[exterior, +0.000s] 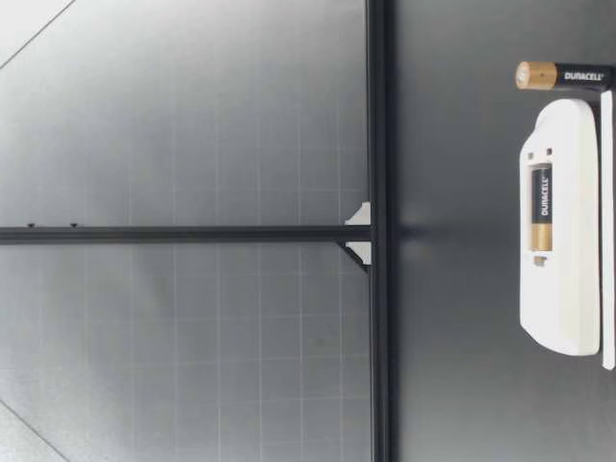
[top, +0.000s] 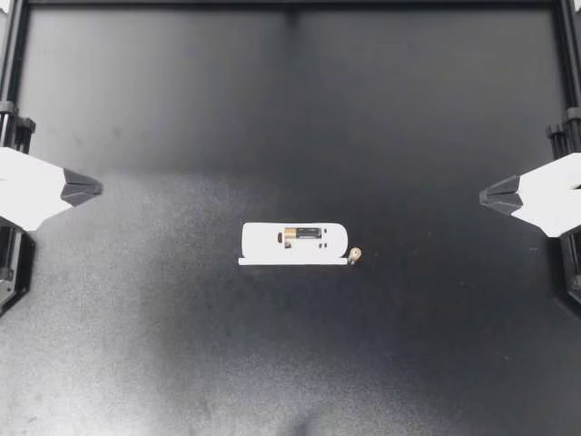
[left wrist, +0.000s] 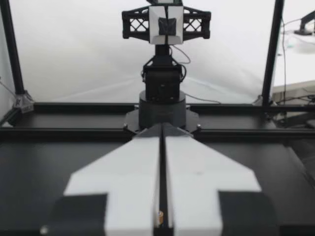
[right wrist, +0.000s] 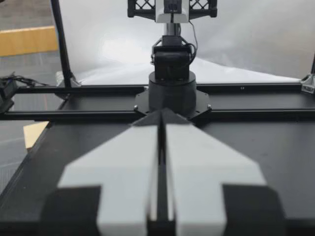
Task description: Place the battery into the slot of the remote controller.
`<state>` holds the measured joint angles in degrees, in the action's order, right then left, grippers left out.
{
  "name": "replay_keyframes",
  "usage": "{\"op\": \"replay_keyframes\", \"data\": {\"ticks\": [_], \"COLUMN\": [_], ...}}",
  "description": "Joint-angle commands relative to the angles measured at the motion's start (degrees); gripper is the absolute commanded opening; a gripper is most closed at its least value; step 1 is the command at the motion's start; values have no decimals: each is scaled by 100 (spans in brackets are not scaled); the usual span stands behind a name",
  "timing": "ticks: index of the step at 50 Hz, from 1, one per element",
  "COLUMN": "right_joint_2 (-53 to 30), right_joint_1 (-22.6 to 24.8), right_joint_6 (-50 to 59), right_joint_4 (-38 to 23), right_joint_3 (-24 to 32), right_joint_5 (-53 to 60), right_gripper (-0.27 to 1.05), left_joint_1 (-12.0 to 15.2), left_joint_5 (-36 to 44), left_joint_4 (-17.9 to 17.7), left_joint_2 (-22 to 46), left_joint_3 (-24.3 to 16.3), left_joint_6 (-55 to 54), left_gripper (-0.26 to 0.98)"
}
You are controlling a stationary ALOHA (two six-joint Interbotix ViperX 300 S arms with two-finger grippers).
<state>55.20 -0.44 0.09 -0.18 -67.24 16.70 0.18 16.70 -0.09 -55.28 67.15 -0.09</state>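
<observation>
Two grippers wait at the edges of a black table (top: 290, 109) as a battery job stands at its opening step. The left gripper (top: 89, 189) sits at 9 o'clock and the right gripper (top: 492, 194) at 3 o'clock, both well apart from the work. In the wrist views the left gripper (left wrist: 162, 135) and the right gripper (right wrist: 162, 120) each show their fingers pressed together along a thin seam, with nothing held.

At the table's centre lies the white remote controller (top: 263, 241), long axis running 9 to 3 o'clock, its open back showing. Along its 6 o'clock side runs a white strip (top: 272, 262). One seated cell (top: 300, 237) already lies in the slot. The loose battery (top: 354, 255) stands upright on the table just beside the remote's rounded end, at about its 4 o'clock. The low view confirms the battery (exterior: 568, 75) on its end next to the remote controller (exterior: 563, 289). Whether a free bay lies beside the seated cell is too small to tell.

The step in hand looks like the approach. The next move likely calls for the nearer right gripper to part its fingers, travel toward 9 o'clock and close on the upright battery without toppling it, perhaps while the left steadies the remote.
</observation>
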Motion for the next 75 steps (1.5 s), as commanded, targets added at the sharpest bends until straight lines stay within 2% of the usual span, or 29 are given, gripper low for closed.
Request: {"op": "replay_keyframes", "data": {"ticks": [1, 9, 16, 33, 44, 51, 63, 75], "right_joint_2": [-44, -308, -896, -2698, -3665, -4192, -4790, -5194], "right_joint_1": [-9, -9, -35, -202, -272, -334, -334, -334], "right_joint_6": [9, 35, 44, 44, 26, 18, -9, -44], "right_joint_4": [9, 9, 44, 62, 53, 9, -114, -123], "right_joint_3": [53, 141, 554, 2013, 2681, 2936, 3076, 3085], "right_joint_5": [44, 35, -352, -2892, -4210, -4790, -4878, -4711], "right_gripper": [-13, -16, -16, -16, -12, 1, 49, 51], "left_joint_1": [79, 79, 70, 79, 79, 70, 79, 70], "left_joint_5": [132, 220, 220, 220, 220, 220, 220, 220], "left_joint_4": [-9, -9, -9, -9, -9, -9, -9, -9], "left_joint_2": [53, 53, 53, 132, 246, 264, 272, 290], "left_joint_3": [-70, -53, -53, 53, 62, 62, 79, 105], "left_joint_6": [44, 44, 44, 176, 167, 167, 158, 141], "left_gripper": [-14, -16, -16, -16, -16, -16, -16, -16]}}
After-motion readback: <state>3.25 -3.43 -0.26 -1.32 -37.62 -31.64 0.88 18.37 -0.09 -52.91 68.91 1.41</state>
